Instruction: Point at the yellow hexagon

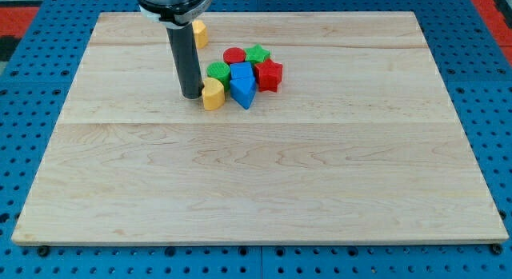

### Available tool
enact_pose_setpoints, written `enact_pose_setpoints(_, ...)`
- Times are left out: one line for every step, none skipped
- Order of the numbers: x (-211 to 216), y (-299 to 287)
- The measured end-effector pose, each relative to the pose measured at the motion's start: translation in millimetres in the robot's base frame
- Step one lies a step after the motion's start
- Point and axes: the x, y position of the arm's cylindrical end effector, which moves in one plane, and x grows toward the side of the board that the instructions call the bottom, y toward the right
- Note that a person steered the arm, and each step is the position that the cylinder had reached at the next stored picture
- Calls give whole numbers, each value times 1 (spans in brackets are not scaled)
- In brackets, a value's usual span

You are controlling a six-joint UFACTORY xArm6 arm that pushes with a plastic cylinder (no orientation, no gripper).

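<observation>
My tip (190, 96) rests on the wooden board (256, 183) in the upper left part. A yellow block (213, 95), with a notched top like a heart, sits just right of my tip and touches it or nearly does. A second yellow block (200, 33), possibly the hexagon, lies near the view's top edge and is partly hidden behind the rod, so its shape is unclear.
A tight cluster lies right of my tip: a red round block (234, 55), a green star (258, 53), a green block (218, 72), a blue cube (242, 73), a red star (270, 74) and a blue triangular block (244, 93).
</observation>
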Motion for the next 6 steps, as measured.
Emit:
enact_pose_setpoints(-1,0)
enact_pose_setpoints(-3,-61)
enact_pose_setpoints(-47,-97)
enact_pose_setpoints(-111,-94)
enact_pose_setpoints(-134,-29)
enact_pose_setpoints(-155,3)
